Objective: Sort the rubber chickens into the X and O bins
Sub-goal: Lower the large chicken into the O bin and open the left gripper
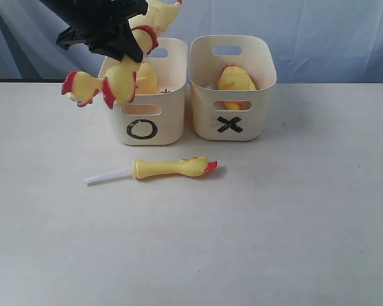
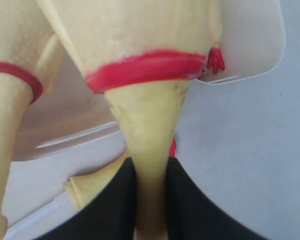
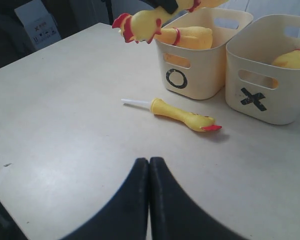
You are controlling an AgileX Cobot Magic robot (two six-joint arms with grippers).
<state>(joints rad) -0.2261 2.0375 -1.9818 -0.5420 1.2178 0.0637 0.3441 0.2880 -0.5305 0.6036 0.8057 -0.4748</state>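
1. The desk (image 1: 293, 223) fills most of the exterior and right wrist views. Its top is pale cream, flat and matt, with a few tiny dark specks.
2. Behind the desk, in the exterior view, a light blue-white cloth (image 1: 325, 38) hangs with soft folds.
3. At the left, a narrow dark strip (image 1: 25, 80) shows between the far desk edge and the cloth.
4. In the right wrist view the space past one desk edge is dark. A white card (image 3: 39, 22) stands there, and its black print is too small to read.
5. The light is soft and even, and the shadows are faint. A pale sheen lies on the desk top in the right wrist view.
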